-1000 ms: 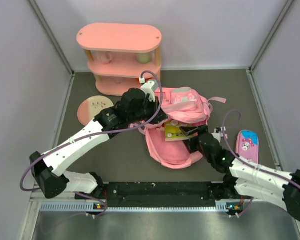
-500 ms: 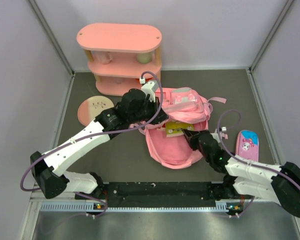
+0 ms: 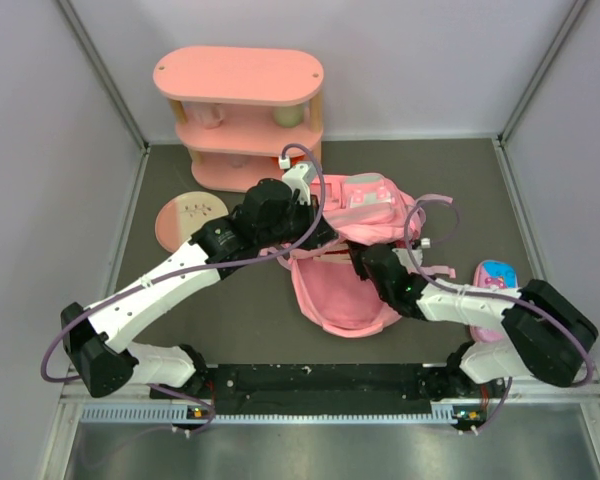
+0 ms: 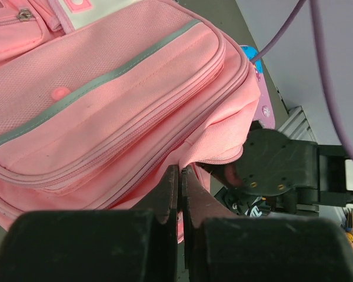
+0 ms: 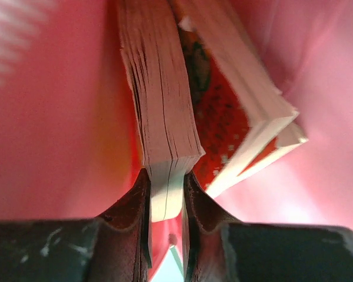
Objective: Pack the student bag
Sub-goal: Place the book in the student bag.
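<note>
The student bag [image 3: 345,295] lies in the middle of the table, pink with grey zip strips [image 4: 106,76]. My left gripper [image 3: 325,236] is shut on the fabric edge of the bag's mouth [image 4: 181,170] and holds it lifted. My right gripper [image 3: 358,258] reaches into that mouth, with its tips hidden under the bag's upper part in the top view. In the right wrist view it [image 5: 166,179] is shut on the page-edge end of a thick book [image 5: 162,117], surrounded by the bag's pink lining [image 5: 47,117]. A second book with a red cover [image 5: 235,111] leans beside it.
A pink three-tier shelf [image 3: 240,110] stands at the back left with a cup [image 3: 208,115] and a pale ball [image 3: 288,115] on it. A round pink plate [image 3: 190,215] lies left of the bag. A flat pink pencil case [image 3: 495,285] lies right of it.
My right arm has pushed forward and left into the bag's mouth. The yellow-covered book seen at the opening has gone out of sight in the top view. The left arm has stayed put.
</note>
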Available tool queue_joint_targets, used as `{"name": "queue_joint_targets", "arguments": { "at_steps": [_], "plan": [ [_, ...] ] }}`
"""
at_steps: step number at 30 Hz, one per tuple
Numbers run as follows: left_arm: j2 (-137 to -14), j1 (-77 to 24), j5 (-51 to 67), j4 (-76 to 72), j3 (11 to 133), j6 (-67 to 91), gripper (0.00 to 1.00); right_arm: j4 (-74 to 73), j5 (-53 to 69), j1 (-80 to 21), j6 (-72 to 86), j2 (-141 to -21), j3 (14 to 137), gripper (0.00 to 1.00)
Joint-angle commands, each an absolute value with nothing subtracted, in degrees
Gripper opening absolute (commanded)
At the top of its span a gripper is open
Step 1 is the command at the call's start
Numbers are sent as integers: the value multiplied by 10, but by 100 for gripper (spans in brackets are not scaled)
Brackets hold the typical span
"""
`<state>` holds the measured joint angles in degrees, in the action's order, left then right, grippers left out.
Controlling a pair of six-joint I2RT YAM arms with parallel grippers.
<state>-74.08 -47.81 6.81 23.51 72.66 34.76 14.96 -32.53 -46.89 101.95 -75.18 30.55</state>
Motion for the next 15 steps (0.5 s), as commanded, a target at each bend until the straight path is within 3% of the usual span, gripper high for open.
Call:
{"name": "queue_joint_targets", "arguments": {
  "at_steps": [1, 5, 8, 9, 12, 15],
  "plan": [
    [-714, -481, 83, 163, 740, 363, 0, 129, -407, -491, 1086, -795, 337, 0],
    [-709, -481, 84, 165, 735, 364, 0, 119, -423, -492, 1122, -823, 327, 0],
    [-701, -481, 76, 165, 726, 361, 0, 174, -411, -491, 1070, -817, 304, 24],
    [-698, -480, 72, 164, 722, 359, 0, 191, -403, -492, 1054, -811, 299, 37],
    [-693, -480, 65, 166, 717, 356, 0, 237, -381, -491, 997, -780, 272, 64],
    [-692, -480, 60, 172, 716, 351, 0, 222, -367, -491, 953, -727, 250, 75]
  ]
}}
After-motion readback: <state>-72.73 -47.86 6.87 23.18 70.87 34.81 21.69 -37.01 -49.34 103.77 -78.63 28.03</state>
